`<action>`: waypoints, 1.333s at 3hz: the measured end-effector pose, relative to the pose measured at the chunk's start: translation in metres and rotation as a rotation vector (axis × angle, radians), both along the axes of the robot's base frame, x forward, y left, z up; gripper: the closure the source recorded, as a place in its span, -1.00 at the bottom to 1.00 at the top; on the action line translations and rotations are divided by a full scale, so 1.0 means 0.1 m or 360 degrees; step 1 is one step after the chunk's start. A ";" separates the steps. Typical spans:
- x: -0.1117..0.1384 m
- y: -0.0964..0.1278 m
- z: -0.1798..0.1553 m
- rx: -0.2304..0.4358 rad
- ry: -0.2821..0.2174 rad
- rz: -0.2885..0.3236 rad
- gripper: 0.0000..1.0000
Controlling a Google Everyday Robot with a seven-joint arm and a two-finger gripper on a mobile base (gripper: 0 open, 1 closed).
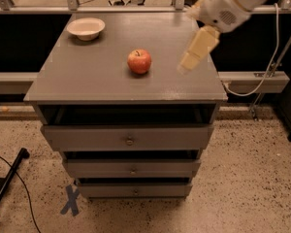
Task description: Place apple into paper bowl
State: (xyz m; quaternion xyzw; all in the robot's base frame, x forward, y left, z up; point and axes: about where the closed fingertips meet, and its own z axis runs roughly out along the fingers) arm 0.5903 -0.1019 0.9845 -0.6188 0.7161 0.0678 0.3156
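The apple lies on the table near the end effector. Whether its fingers are apart or together, I cannot tell. The paper bowl sits far back.

The pincer is held above the right part of the table, near the apple, and bare surface is seen between them. An open stretch of tabletop is left between the apple and the paper bowl, which is set well apart at the back left corner
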 end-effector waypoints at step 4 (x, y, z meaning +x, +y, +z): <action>1.22 1.21 -0.84 0.0358 0.0225 -0.0246 -1.00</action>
